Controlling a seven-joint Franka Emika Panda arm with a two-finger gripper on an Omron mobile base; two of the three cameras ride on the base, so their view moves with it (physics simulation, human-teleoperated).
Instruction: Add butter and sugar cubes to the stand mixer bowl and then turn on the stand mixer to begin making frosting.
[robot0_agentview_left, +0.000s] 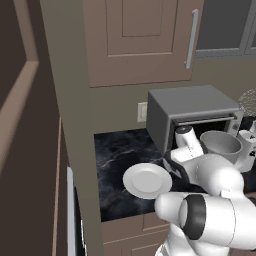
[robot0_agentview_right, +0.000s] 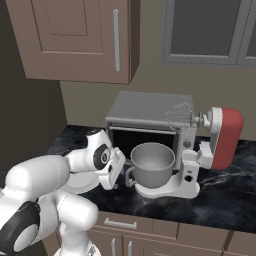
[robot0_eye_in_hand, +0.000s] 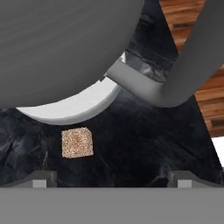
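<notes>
A: One sugar cube (robot0_eye_in_hand: 77, 142), the tan-brown one, lies on the dark marble counter (robot0_eye_in_hand: 144, 144) just beside the mixer's white base (robot0_eye_in_hand: 74, 105), right under the curve of the stand mixer bowl (robot0_eye_in_hand: 61, 43).

B: And the gripper (robot0_eye_in_hand: 111, 178)?

A: It hangs low over the counter with its jaws spread wide and nothing between them. The cube sits toward one fingertip, not centred in the gap.

B: So which step is this?

A: I judge it the approach to a sugar cube, with the pick not yet made. In the right base view the bowl (robot0_agentview_right: 152, 162) sits on the stand mixer (robot0_agentview_right: 210, 145), whose red head is tilted back with the whisk up, and what shows of the bowl's inside looks empty.

B: The butter, the other cube?

A: I cannot make them out. A white plate (robot0_agentview_left: 147, 180) rests on the counter to the left of the arm, and it is too plain from here to tell whether anything lies on it.

B: What does the next move call for?

A: Shifting sideways to centre the cube between the fingertips, dropping down, closing gently on so small a thing, and keeping clear of the bowl's handle (robot0_eye_in_hand: 175, 74), which reaches out close above.
</notes>
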